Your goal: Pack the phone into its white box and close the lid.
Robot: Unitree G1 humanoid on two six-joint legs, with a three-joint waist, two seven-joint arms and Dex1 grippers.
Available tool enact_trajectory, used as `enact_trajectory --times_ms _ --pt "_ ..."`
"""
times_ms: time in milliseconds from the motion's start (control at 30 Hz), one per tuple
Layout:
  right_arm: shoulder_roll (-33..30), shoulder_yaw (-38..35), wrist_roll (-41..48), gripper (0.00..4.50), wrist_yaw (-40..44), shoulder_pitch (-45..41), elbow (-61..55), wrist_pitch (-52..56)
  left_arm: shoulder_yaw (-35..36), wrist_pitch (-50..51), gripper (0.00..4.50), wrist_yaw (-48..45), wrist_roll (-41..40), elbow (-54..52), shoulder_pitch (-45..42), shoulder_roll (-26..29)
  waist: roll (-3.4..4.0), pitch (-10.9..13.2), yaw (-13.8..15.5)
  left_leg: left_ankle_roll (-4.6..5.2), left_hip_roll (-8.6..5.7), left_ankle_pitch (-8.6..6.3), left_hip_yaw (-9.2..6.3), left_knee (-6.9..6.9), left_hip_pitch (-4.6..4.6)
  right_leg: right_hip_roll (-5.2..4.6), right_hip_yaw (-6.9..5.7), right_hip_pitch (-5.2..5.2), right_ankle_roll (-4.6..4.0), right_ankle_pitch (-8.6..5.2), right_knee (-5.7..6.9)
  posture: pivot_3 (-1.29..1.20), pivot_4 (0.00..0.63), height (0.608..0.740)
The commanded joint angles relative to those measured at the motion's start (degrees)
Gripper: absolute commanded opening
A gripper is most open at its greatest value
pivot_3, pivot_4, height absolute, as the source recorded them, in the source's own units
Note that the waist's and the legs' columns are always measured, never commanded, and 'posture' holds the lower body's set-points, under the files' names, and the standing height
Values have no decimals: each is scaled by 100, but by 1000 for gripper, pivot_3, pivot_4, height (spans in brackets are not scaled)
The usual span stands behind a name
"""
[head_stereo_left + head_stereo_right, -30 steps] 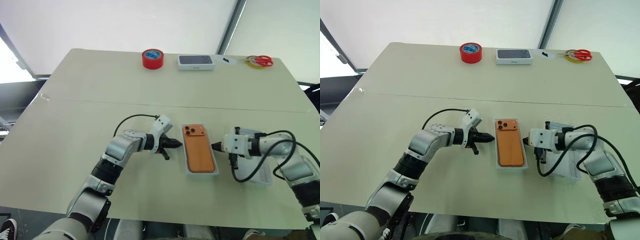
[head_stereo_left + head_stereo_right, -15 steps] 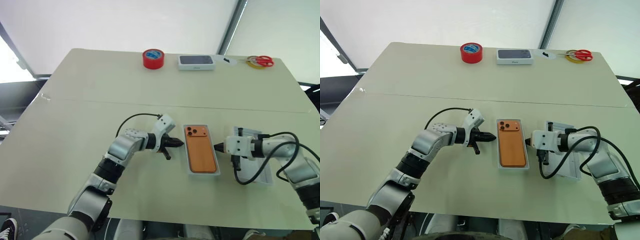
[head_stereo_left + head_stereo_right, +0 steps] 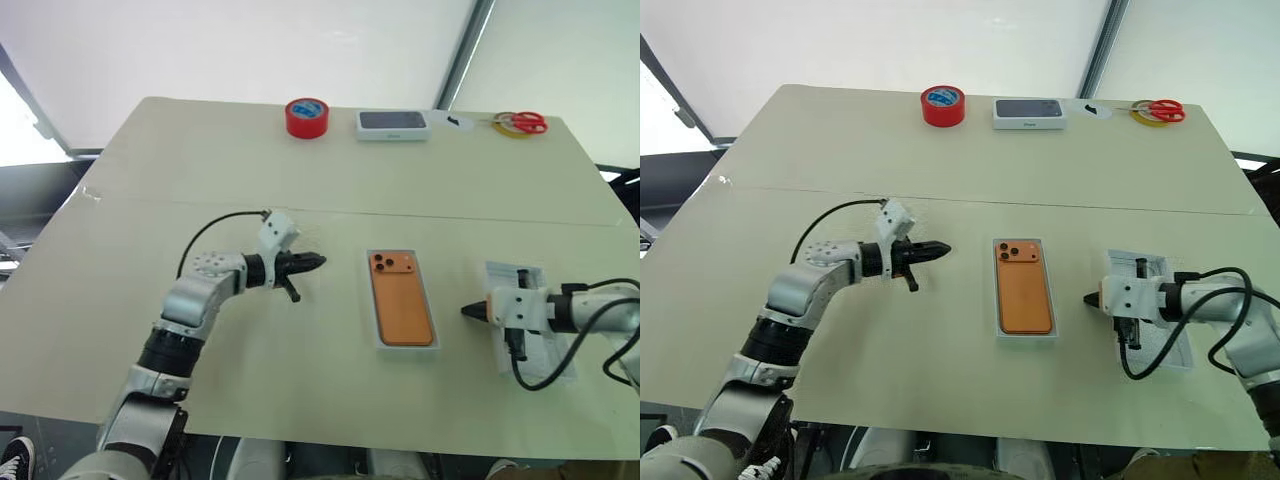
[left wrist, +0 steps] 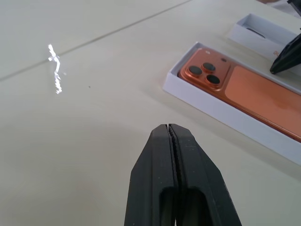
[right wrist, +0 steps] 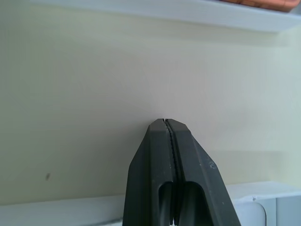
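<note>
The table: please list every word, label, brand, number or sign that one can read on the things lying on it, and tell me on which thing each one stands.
None can be read.
Box with a phone picture: a small dark mark on its front side, too small to read.
Red tape roll: a blue patch in its middle, blurred.
Orange phone: no writing visible on its back.

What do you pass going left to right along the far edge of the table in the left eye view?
Red tape roll → white box with a dark phone picture → scissors.
</note>
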Motion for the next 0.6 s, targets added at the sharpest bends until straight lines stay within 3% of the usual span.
enact_trajectory --times_ms 33,133,233,267,333,433,467,600 --pt "-122 -331 293 0 54 -8 -118 164 304 -283 47 -192 -245 -512 293 276 2 1 -8 0 2 0 0 -1 2 0 0 0 0 0 0 0 150 740" --pt "-247 -403 300 0 150 55 -71 126 433 -227 47 -307 -360 -630 528 576 10 3 -6 5 3 -3 1 -3 2 1 0 0 -1 -1 0 0 150 740" --pt "-131 -590 805 0 210 -26 -319 988 580 82 782 -687 -760 -761 715 939 10 4 -2 12 2 -7 1 -2 2 0 0 1 -1 -1 0 0 150 740" --pt "-46 -657 912 578 89 -74 -440 1286 610 81 1426 -804 -855 -844 787 1043 12 4 0 18 3 -11 1 -2 2 -1 0 0 -1 0 0 0 150 740" --pt "90 -798 1206 1292 -94 -58 -823 1910 654 -293 2317 -1008 -841 -975 969 1199 13 3 -3 19 3 -11 0 -2 2 -3 0 0 -1 -1 -1 0 150 740" --pt "337 -1131 1878 2971 -629 12 -1652 3620 897 -774 3878 -1222 -936 -1080 1248 1325 17 3 2 18 4 -12 -2 -7 2 -4 0 0 -3 -1 -4 0 150 740" --pt "403 -1239 1978 3368 -851 53 -1886 4089 960 -927 3895 -1302 -946 -1077 1327 1364 17 3 6 19 4 -12 -3 -7 1 -5 0 -1 -3 -1 -5 0 150 740" --pt "574 -1672 2060 3368 -1904 317 -2774 5903 1125 -1790 3895 -1526 -799 -963 1569 1457 19 3 13 23 4 -16 -4 -10 0 -10 0 -2 -4 -2 -9 0 150 740"
